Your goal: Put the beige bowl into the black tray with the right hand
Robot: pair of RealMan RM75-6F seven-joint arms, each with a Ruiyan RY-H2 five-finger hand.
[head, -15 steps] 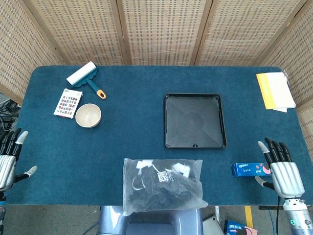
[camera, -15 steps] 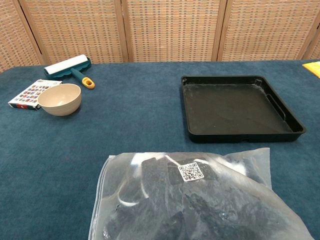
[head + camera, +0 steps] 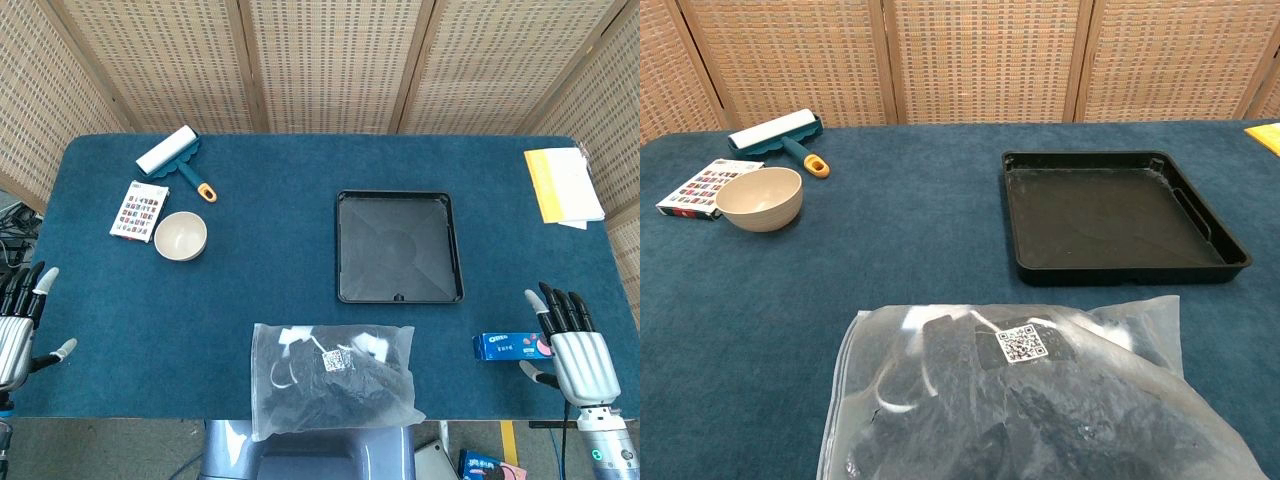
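Note:
The beige bowl (image 3: 181, 237) (image 3: 760, 198) stands upright on the blue table at the left, beside a card pack. The empty black tray (image 3: 399, 246) (image 3: 1117, 215) lies right of the middle. My right hand (image 3: 574, 347) hovers at the table's near right edge, fingers apart and holding nothing, far from the bowl. At the near left edge my left hand (image 3: 18, 324) is spread too, also empty. Neither hand shows in the chest view.
A lint roller (image 3: 172, 157) and a colourful card pack (image 3: 139, 210) lie near the bowl. A clear bag of dark items (image 3: 332, 378) sits at the front centre. A blue snack box (image 3: 513, 346) lies by my right hand; yellow papers (image 3: 562, 186) far right.
Nothing has moved.

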